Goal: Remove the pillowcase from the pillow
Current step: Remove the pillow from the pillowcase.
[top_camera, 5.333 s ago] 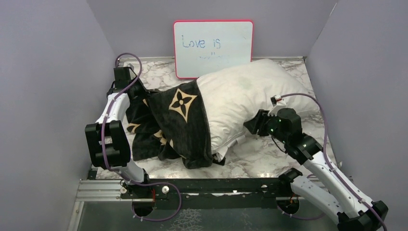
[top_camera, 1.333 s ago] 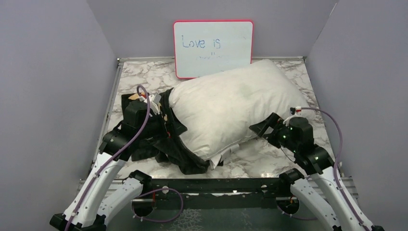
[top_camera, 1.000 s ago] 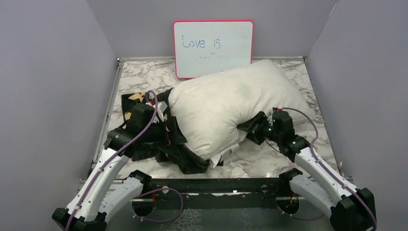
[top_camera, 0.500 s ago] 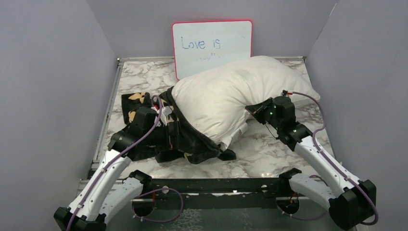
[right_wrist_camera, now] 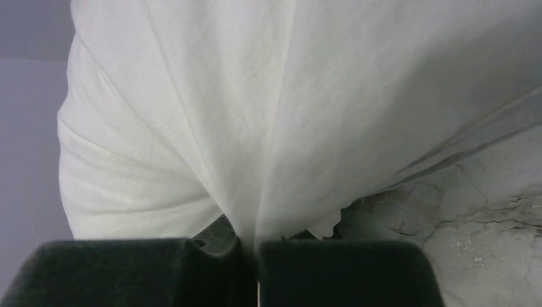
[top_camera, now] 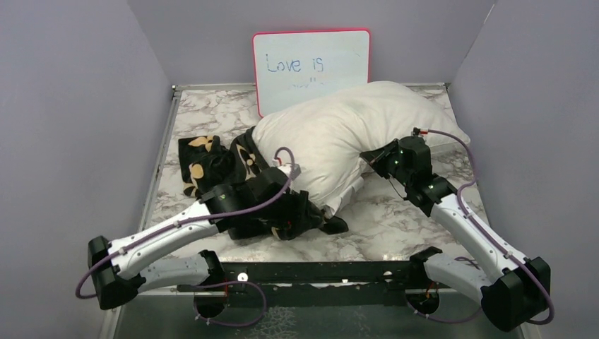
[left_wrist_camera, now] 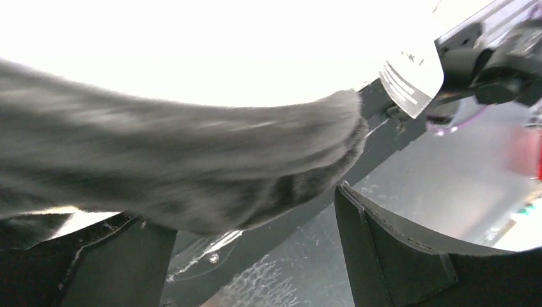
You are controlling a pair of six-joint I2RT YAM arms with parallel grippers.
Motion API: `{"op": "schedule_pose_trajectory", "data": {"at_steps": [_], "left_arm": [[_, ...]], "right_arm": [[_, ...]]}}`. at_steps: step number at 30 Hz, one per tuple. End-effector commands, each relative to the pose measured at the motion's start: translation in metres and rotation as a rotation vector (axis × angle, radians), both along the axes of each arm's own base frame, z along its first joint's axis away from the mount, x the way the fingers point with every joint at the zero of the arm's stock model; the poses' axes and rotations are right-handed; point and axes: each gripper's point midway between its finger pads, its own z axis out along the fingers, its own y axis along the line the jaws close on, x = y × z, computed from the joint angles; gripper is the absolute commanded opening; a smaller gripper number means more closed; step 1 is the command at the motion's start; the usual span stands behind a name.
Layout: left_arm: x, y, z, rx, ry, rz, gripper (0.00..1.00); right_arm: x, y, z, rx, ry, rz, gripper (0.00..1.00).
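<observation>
Right jaws are pressed together on a pinched fold of the pillow (top_camera: 353, 127), with the white cloth drawn into tight creases between the pads (right_wrist_camera: 115, 272). The right arm (top_camera: 459, 219) rises from its base at the near right corner. Its forearm slants up and to the left, and the wrist sits at the pillow's near edge, about halfway along it.

Left jaws stand wide apart. A blurred grey-black stretch of the pillowcase (top_camera: 212, 159) crosses the wrist view above them and drapes over one finger, but nothing is clamped.

The left arm (top_camera: 169, 229) lies low and nearly flat. It reaches from the near left corner rightward over the crumpled pillowcase, and its wrist is just beside the pillow's near left end.

The pillowcase is heaped on the marble counter (top_camera: 402, 226), left of the pillow and partly under its near corner. Most of the pillow is bare, and its far side lies against the pink-framed whiteboard (top_camera: 311, 67).
</observation>
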Motion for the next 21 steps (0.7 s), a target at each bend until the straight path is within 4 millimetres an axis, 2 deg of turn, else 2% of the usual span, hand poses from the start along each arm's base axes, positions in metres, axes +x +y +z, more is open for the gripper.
{"op": "schedule_pose_trajectory", "data": {"at_steps": [1, 4, 6, 9, 13, 16, 18, 21], "left_arm": [[0.019, -0.023, -0.013, 0.163, -0.168, 0.163, 0.86], [0.031, -0.006, -0.022, 0.265, -0.224, 0.319, 0.75], [0.040, 0.010, -0.021, 0.279, -0.259, 0.423, 0.62], [0.050, 0.027, -0.015, 0.254, -0.311, 0.525, 0.38], [0.053, 0.035, -0.011, 0.245, -0.327, 0.555, 0.13], [0.049, 0.060, -0.015, 0.268, -0.312, 0.607, 0.01], [0.045, 0.086, -0.012, 0.285, -0.307, 0.666, 0.00], [0.039, 0.125, 0.002, 0.276, -0.314, 0.762, 0.00]], "right_arm": [[0.020, -0.021, 0.053, -0.004, -0.177, -0.119, 0.01], [0.017, -0.029, 0.056, -0.037, -0.183, -0.141, 0.01], [0.015, -0.038, 0.060, -0.074, -0.194, -0.171, 0.01], [0.012, -0.051, 0.069, -0.125, -0.213, -0.205, 0.01], [0.006, -0.067, 0.081, -0.182, -0.242, -0.257, 0.01], [0.003, -0.085, 0.088, -0.255, -0.265, -0.312, 0.01], [0.002, -0.096, 0.085, -0.315, -0.250, -0.346, 0.00], [0.000, -0.102, 0.076, -0.367, -0.212, -0.358, 0.00]]}}
